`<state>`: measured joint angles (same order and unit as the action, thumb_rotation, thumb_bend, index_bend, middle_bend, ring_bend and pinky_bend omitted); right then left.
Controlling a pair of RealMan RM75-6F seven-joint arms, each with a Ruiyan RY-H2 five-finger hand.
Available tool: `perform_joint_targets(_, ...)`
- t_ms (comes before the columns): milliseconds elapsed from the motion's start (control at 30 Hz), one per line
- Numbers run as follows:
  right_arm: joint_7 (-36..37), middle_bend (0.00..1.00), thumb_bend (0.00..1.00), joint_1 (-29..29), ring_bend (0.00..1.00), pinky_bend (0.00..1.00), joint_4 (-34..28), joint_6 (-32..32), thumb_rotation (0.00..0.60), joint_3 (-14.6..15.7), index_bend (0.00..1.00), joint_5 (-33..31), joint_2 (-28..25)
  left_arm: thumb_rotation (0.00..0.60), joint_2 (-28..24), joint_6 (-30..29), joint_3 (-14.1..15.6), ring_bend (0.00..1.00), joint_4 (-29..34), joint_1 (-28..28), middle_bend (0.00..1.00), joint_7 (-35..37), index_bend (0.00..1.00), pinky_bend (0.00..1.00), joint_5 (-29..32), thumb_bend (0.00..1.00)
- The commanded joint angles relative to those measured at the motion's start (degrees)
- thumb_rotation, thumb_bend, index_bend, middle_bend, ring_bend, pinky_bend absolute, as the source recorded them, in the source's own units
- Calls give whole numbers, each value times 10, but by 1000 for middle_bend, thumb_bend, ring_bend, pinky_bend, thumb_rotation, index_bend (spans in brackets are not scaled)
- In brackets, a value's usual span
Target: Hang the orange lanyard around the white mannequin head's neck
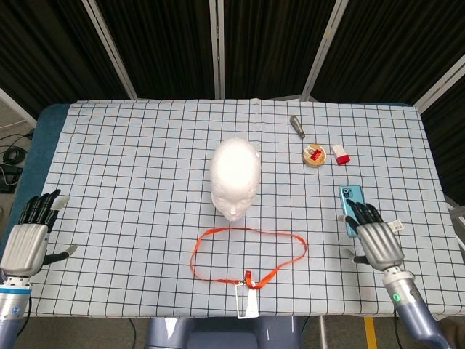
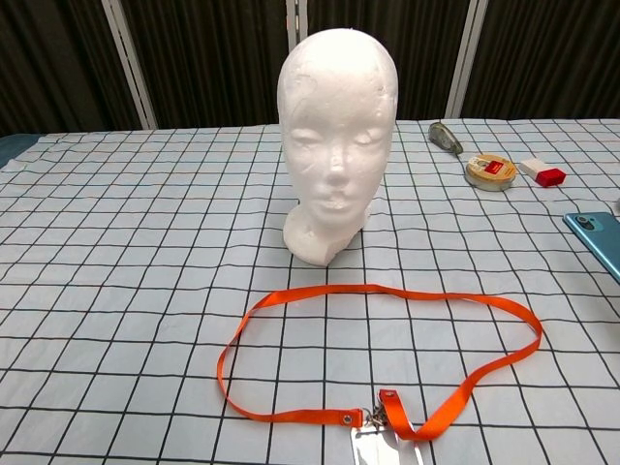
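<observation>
The white mannequin head (image 1: 235, 176) (image 2: 336, 136) stands upright mid-table, facing the front edge. In front of it the orange lanyard (image 1: 248, 254) (image 2: 380, 354) lies flat in a loop, its clear badge holder (image 1: 248, 303) (image 2: 386, 449) at the table's front edge. My left hand (image 1: 26, 235) hovers open at the front left corner, far from the lanyard. My right hand (image 1: 376, 236) is open at the front right, fingers spread over the near end of a blue phone (image 1: 352, 200). Neither hand shows in the chest view.
A blue phone (image 2: 599, 235) lies right of the lanyard. Behind it are a round tape roll (image 1: 314, 155) (image 2: 490, 170), a red-and-white eraser (image 1: 340, 154) (image 2: 541, 171) and a small metal tool (image 1: 297, 126) (image 2: 445, 135). Dark curtains back the checked tablecloth (image 1: 131, 167).
</observation>
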<state>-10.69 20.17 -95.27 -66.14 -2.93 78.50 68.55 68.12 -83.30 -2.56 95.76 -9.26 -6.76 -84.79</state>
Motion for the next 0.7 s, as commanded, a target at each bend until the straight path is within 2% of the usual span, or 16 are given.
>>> perform_joint_targets(33,-67,0,267,59,0,0,-2,57,600,-38,407,-56,38,600,4,7,0,0,-3,-2,0,-6,0,0,4,0)
perform_joint_targets(300,-122,0,267,105,0,0,-3,117,600,-59,419,-175,100,600,12,18,-2,0,-15,-6,0,-9,0,0,13,0)
perform_joint_targets(400,-123,0,265,114,0,0,-3,132,600,-61,451,-213,121,600,13,24,-3,0,-20,-7,0,-3,0,0,18,0)
perform_joint_targets(700,-169,0,266,134,0,0,31,122,600,-50,476,-255,170,600,13,32,-6,0,-27,-11,0,4,0,0,21,0)
